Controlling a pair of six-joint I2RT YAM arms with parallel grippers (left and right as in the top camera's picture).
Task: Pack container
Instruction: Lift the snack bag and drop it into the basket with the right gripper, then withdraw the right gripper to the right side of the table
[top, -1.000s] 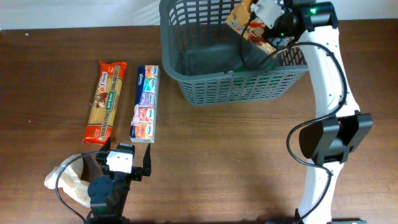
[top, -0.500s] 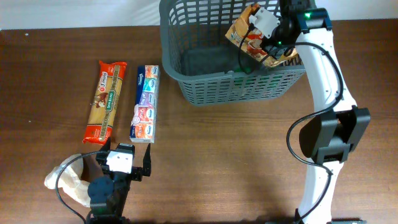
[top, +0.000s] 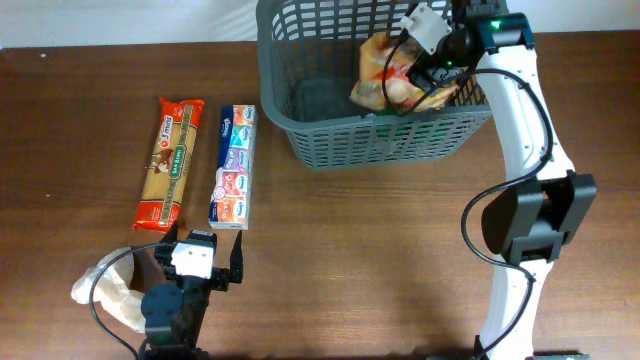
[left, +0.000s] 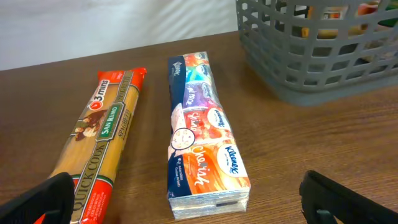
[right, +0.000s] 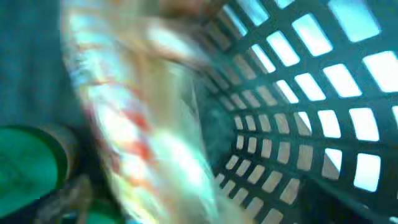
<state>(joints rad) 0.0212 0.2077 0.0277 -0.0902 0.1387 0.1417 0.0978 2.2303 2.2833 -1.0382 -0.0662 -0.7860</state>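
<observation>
The container, a dark grey lattice basket, stands at the back of the table and also shows in the left wrist view. My right gripper hangs inside its right end. An orange snack bag is blurred and tipping away to its left, free of the fingers; it fills the right wrist view as a streak. My left gripper rests open near the front edge, its fingers wide apart and holding nothing. A tissue pack and a spaghetti packet lie just ahead of it.
The spaghetti packet and the tissue pack lie side by side left of the basket. A crumpled white bag sits at the front left beside the left arm. Something green lies on the basket floor.
My right gripper has lowered the snack bag into the basket and let go; the bag now drops to the left. The left arm has not moved.
</observation>
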